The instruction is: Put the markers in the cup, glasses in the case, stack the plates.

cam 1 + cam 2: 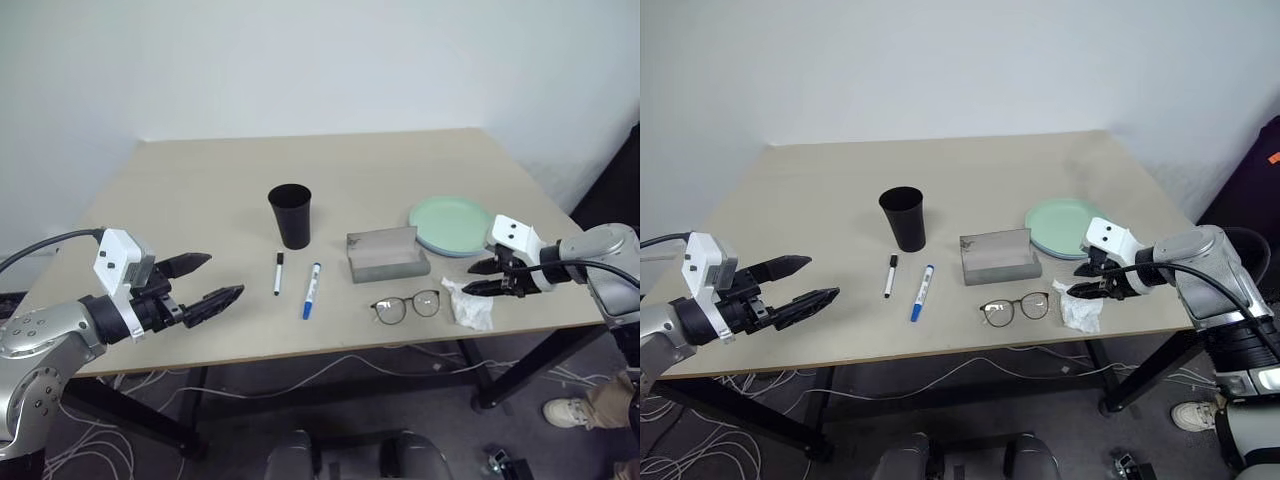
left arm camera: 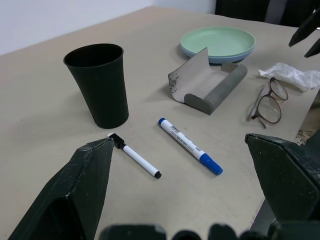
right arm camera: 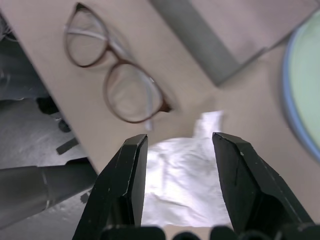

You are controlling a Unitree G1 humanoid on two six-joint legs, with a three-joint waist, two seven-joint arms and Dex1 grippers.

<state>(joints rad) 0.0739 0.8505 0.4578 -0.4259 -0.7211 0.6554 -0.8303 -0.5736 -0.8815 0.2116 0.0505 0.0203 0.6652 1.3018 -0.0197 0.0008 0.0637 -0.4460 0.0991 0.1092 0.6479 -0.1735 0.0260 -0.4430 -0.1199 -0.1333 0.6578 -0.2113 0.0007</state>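
Blue-capped marker — cap toward table edge

Silver arms — white wrists, black fingers

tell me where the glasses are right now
In the left eye view the glasses lie folded near the table's front edge, on the robot's right, just in front of the case and beside the crumpled tissue.
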